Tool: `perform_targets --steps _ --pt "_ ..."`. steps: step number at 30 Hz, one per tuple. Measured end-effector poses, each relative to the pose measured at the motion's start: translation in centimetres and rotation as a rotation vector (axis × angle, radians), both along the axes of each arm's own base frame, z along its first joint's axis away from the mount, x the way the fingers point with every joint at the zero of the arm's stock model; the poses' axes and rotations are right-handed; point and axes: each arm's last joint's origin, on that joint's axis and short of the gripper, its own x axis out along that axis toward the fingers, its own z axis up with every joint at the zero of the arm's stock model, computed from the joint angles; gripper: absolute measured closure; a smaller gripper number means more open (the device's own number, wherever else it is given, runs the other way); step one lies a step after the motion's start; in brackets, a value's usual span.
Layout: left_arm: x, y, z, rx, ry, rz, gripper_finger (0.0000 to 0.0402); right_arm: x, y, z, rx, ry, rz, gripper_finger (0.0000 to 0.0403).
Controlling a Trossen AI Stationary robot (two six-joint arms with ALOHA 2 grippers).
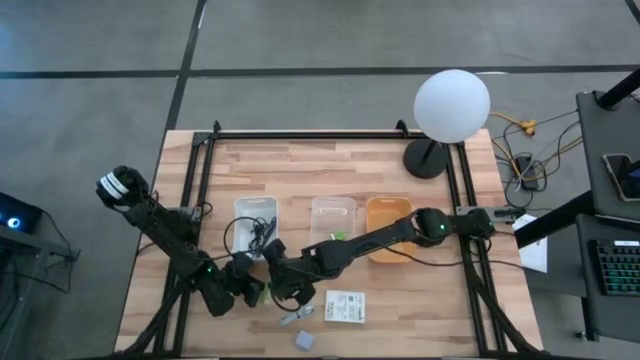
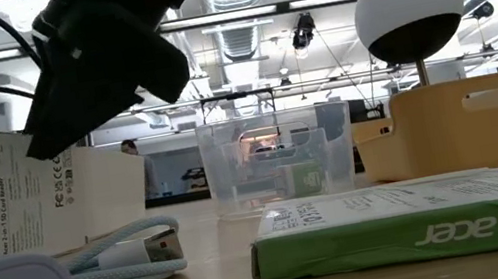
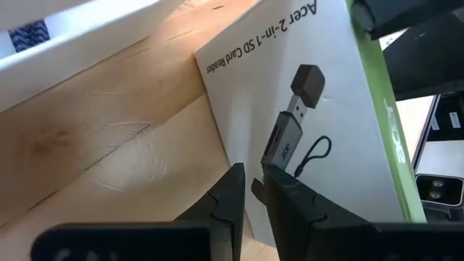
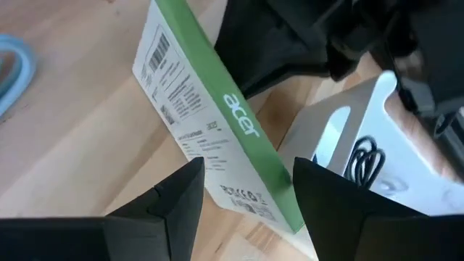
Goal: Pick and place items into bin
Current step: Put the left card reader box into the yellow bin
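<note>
A white Acer card-reader box with a green side (image 3: 319, 130) stands tilted on the table between my two grippers, near the white bin; it also appears as the box (image 4: 210, 109) and the box (image 2: 4, 191). My left gripper (image 3: 254, 185) is almost shut, with its tips at the box's long edge. My right gripper (image 4: 250, 192) is open, one finger on each side of the box's lower corner, apart from it. A second Acer box (image 1: 345, 306) lies flat on the table. A coiled black cable (image 1: 262, 232) lies in the white bin (image 1: 243, 207). My left gripper's nearly shut fingertips (image 3: 235, 181) stand at the box's long white edge (image 3: 230, 152), coming at its printed face on a slant. I cannot tell whether they pinch the edge, press on it, or stay just clear. The box stands tilted.
A clear bin (image 1: 333, 207) and an orange bin (image 1: 388, 208) stand to the right of the white one. A pale blue cable (image 2: 118, 263) and a small grey-blue cube (image 1: 305, 340) lie near the near edge. A globe lamp (image 1: 450, 105) stands at the far right.
</note>
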Motion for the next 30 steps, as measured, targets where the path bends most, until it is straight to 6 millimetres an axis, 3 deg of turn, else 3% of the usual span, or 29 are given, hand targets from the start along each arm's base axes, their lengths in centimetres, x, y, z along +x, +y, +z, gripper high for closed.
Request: perform_targets --steps 12,18,30 --pt "0.0 0.0 0.0 0.0 0.0 0.0 0.0362 0.3 0.2 0.4 -0.046 -0.042 0.084 0.0206" --pt "0.0 0.0 0.0 0.017 -0.001 -0.016 0.0362 0.5 0.2 -0.4 -0.009 -0.018 0.155 0.0206" --pt "0.2 -0.1 0.9 0.078 -0.051 -0.063 0.0362 0.9 -0.3 -2.3 0.001 0.018 0.138 0.0211"
